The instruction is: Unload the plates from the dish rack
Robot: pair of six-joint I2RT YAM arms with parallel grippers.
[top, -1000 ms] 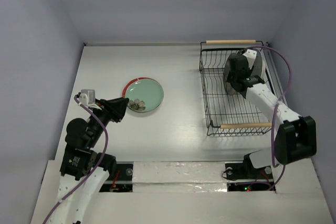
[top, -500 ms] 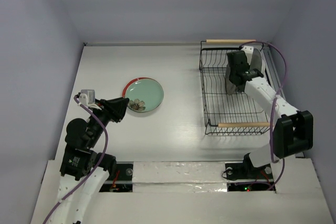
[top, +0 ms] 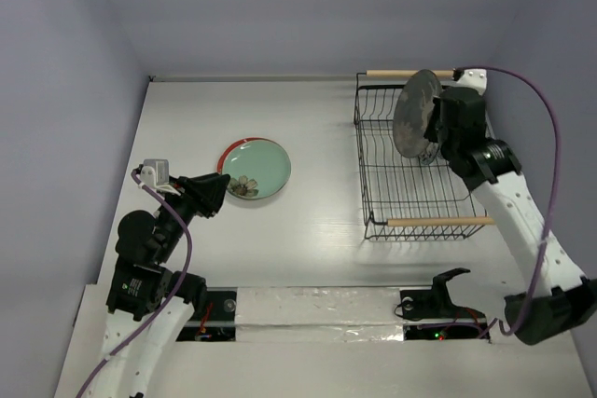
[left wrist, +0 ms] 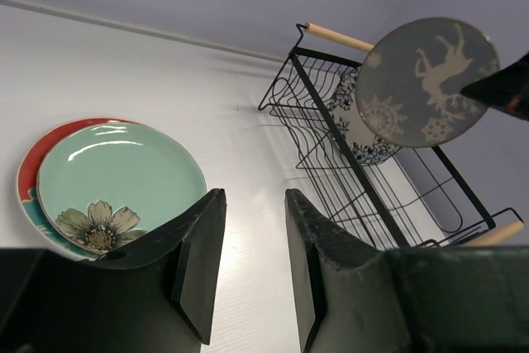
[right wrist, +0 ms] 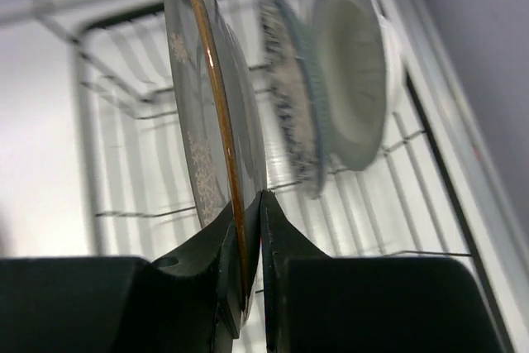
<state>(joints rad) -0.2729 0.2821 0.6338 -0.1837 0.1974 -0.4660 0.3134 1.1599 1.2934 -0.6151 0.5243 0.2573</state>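
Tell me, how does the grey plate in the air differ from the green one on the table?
The grey plate is dark with a pale animal figure; the green plate is pale with a flower. The grey plate stands on edge above the dish rack; the green plate lies flat on a red-rimmed plate on the table. The right gripper pinches the grey plate's rim; no gripper touches the green plate. Both are round.

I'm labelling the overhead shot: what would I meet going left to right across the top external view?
left gripper → pale green plate, stacked on the red-and-blue plate → dark grey plate, held over the dish rack → right gripper clamped on its edge.
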